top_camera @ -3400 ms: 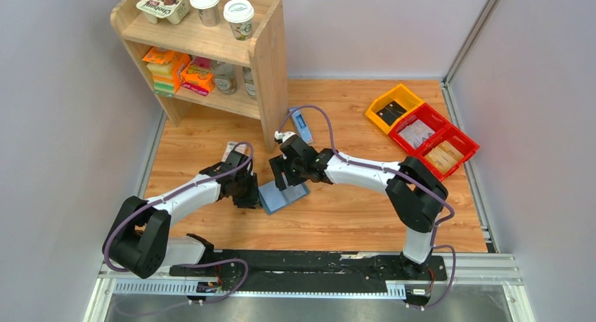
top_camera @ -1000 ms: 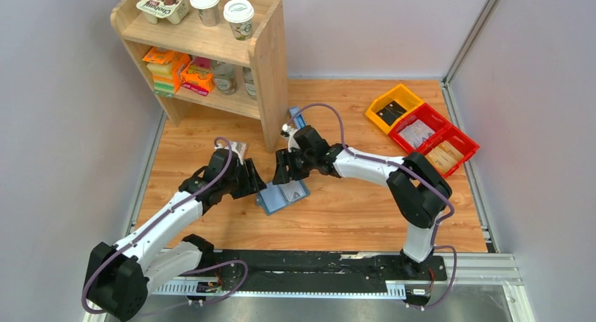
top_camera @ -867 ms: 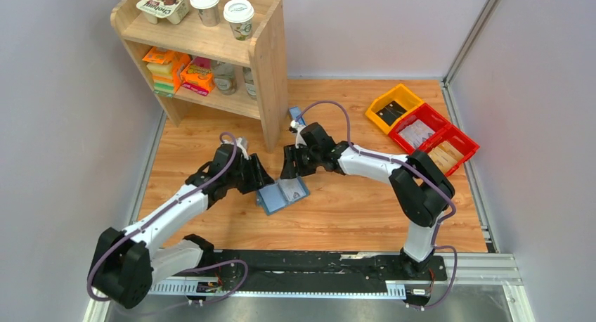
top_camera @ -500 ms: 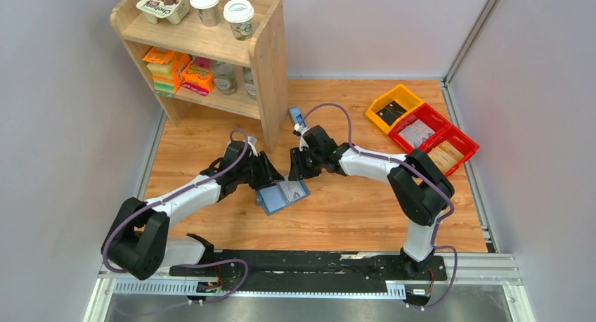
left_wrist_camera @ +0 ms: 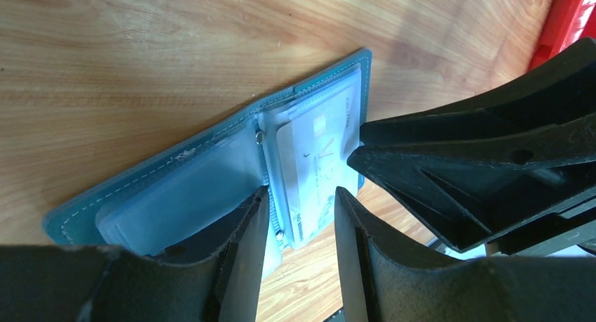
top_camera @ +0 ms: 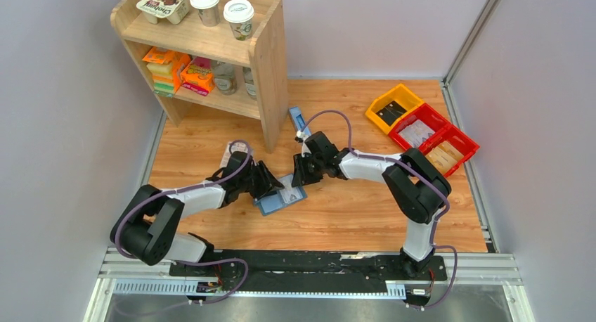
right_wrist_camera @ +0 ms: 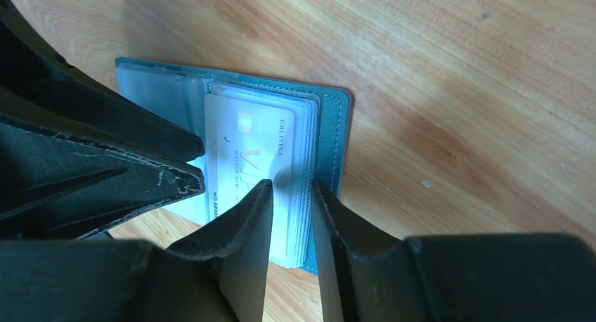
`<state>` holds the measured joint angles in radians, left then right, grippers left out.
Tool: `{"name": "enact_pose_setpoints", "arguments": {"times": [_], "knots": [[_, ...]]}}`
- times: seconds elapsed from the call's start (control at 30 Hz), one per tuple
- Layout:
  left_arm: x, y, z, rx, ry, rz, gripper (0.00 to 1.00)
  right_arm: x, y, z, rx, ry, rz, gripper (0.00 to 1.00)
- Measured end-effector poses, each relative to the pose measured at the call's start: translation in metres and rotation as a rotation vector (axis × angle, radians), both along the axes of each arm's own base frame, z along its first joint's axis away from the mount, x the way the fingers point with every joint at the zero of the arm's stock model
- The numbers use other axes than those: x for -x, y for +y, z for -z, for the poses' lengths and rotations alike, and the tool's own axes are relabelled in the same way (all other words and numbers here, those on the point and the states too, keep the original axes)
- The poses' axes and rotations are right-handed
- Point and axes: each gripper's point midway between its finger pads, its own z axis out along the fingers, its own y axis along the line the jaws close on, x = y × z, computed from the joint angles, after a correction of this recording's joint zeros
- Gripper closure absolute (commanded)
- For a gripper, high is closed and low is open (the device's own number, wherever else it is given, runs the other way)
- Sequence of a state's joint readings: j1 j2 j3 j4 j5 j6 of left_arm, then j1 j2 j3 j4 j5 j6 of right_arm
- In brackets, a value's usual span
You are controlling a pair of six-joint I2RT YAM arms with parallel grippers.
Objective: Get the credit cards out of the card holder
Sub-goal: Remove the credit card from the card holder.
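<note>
**Both claws on the open card holder**

The card holder (top_camera: pixel 281 197) lies open and flat on the desk (top_camera: pixel 351 216). It is about midway between the left and right edges, and nearer the near edge than the far one. A pale card (right_wrist_camera: pixel 246 150) sits face up in its clear sleeves, on the half toward the right edge.

The left claw (left_wrist_camera: pixel 302 192) comes in low from the left, its jaws part-way apart astride the card's end. I cannot tell whether they pinch it. The right claw (right_wrist_camera: pixel 290 185) meets it from the other side, jaws narrowly apart over the edge of the sleeve stack. Here too I cannot tell whether it grips. The two claws' tips are close together.

Farther back, a narrow box (top_camera: pixel 298 118) lies by the foot of the shelf (top_camera: pixel 267 55), which stands in the far left corner. Coloured bins (top_camera: pixel 422 111) sit toward the far right corner.
</note>
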<state>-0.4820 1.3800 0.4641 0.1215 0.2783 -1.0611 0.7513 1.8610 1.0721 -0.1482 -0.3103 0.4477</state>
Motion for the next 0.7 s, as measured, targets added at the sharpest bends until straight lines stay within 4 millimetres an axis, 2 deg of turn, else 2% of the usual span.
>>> {"name": "enact_pose_setpoints", "arguments": {"times": [0.23, 0.5, 0.7], "knots": [[0.0005, -0.0011, 0.0048, 0.049, -0.003, -0.041, 0.53, 0.0039, 0.0051, -0.0003, -0.047, 0.019, 0.000, 0.68], [0.0012, -0.0014, 0.0047, 0.108, -0.029, -0.077, 0.60, 0.0038, 0.0053, 0.0003, -0.053, 0.032, 0.011, 0.69], [0.0050, -0.0003, -0.0030, 0.146, -0.058, -0.089, 0.62, 0.0041, 0.0074, 0.0008, -0.065, 0.041, 0.009, 0.69]]}}
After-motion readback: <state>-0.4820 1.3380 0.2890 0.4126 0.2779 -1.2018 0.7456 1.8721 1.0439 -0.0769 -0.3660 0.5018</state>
